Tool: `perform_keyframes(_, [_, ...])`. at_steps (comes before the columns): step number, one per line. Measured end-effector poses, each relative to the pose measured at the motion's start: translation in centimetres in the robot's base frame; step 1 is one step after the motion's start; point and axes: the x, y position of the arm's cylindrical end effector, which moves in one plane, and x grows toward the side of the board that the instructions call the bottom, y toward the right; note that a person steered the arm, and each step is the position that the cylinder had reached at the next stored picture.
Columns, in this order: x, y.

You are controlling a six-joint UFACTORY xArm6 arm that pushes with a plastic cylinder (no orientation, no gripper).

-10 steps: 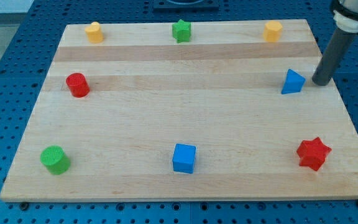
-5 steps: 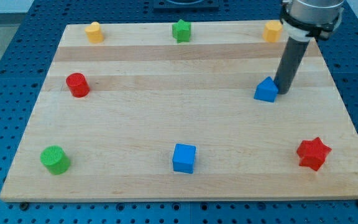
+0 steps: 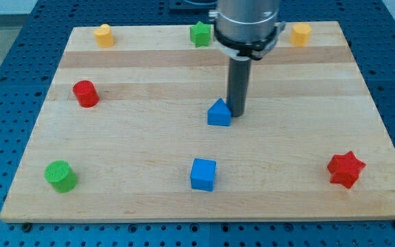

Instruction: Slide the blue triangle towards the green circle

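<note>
The blue triangle (image 3: 219, 113) lies near the middle of the wooden board (image 3: 149, 144). My tip (image 3: 236, 112) stands right against its right side, touching it. The green circle (image 3: 60, 176) sits near the board's bottom left corner, far to the left and below the triangle.
A blue cube (image 3: 203, 174) lies below the triangle. A red circle (image 3: 86, 93) is at the left, a red star (image 3: 345, 169) at the bottom right. Along the top edge stand a yellow block (image 3: 103, 35), a green star (image 3: 199, 33) and a second yellow block (image 3: 300, 33).
My tip has swept leftward across the board, pushing the blue triangle from the right edge to near the middle. The other blocks have not moved.
</note>
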Motion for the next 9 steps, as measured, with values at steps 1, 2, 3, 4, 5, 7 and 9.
perform_keyframes(1, [0.0, -2.9])
perform_keyframes(2, [0.0, -4.3])
perform_keyframes(3, [0.6, -5.2])
perform_keyframes(4, [1.8, -6.7])
perform_keyframes(5, [2.7, -8.9])
perform_keyframes(7, [4.8, -13.0])
perform_keyframes(9, [8.0, -14.3])
